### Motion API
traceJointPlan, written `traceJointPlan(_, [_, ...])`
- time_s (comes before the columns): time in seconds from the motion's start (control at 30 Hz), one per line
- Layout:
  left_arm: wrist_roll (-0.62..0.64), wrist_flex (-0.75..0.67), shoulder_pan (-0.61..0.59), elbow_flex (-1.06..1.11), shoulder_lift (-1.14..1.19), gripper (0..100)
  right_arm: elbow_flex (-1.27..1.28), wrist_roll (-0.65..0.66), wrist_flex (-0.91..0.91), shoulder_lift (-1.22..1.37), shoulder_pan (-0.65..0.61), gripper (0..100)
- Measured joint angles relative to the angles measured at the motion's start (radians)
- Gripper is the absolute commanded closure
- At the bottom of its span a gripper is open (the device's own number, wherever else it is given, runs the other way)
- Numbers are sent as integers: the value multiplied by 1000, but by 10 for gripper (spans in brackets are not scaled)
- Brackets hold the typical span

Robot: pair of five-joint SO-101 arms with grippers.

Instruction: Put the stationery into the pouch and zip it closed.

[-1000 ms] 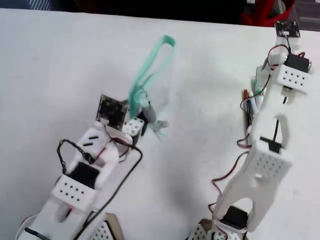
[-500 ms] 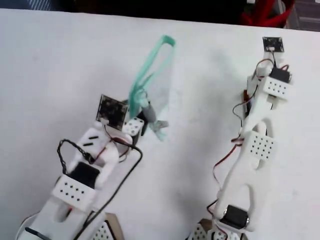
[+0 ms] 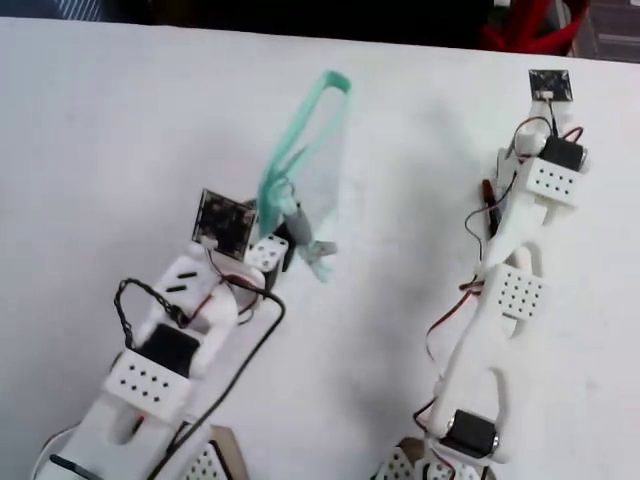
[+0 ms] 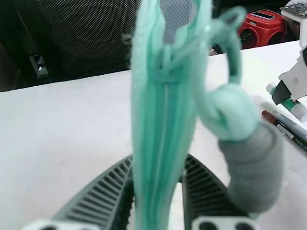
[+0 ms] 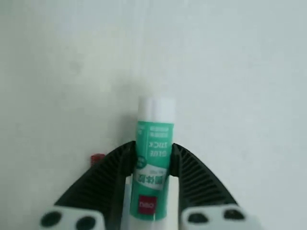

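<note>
While left hand (image 4: 158, 172) clamps pouch (image 4: 163, 96) edge, right hand (image 5: 152, 149) grips glue stick (image 5: 154, 122), tip protruding.

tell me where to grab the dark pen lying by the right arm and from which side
Take the dark pen at mid-barrel, coming straight down and closing across its length. It lies flat on the table, long and thin, so only its width suits a grip. The right gripper looks nearest but is shut on the glue stick; the left gripper is shut on the pouch.

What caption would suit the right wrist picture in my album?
The right gripper clamps a green-and-white glue stick, with the white table beyond it.
</note>
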Motion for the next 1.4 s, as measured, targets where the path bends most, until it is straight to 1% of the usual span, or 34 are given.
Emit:
traceJointPlan(0.1, [0,0,0,0,0,864,0,-2,109,-86,0,981])
traceJointPlan(0.2, [0,0,0,0,0,864,0,-49,213,-222,-2,981])
traceJointPlan(0.3, [0,0,0,0,0,864,6,-84,239,-364,-2,981])
traceJointPlan(0.4, [0,0,0,0,0,864,68,-95,245,-509,-2,981])
traceJointPlan(0.5, [0,0,0,0,0,864,204,-98,245,-671,-2,981])
traceJointPlan(0.6, [0,0,0,0,0,864,413,-118,245,-876,-32,981])
traceJointPlan(0.67, [0,0,0,0,0,864,562,-118,245,-1025,-81,981])
traceJointPlan(0.77, [0,0,0,0,0,864,750,-124,235,-1232,-192,981])
traceJointPlan(0.97, [0,0,0,0,0,864,1002,-124,101,-1542,-442,981])
traceJointPlan(1.13, [0,0,0,0,0,864,1132,-127,-72,-1668,-675,981])
traceJointPlan(1.2, [0,0,0,0,0,864,1194,-133,-161,-1689,-743,981])
traceJointPlan(1.27, [0,0,0,0,0,864,1267,-176,-267,-1703,-770,981])
traceJointPlan(1.4, [0,0,0,0,0,864,1452,-298,-514,-1735,-772,981])
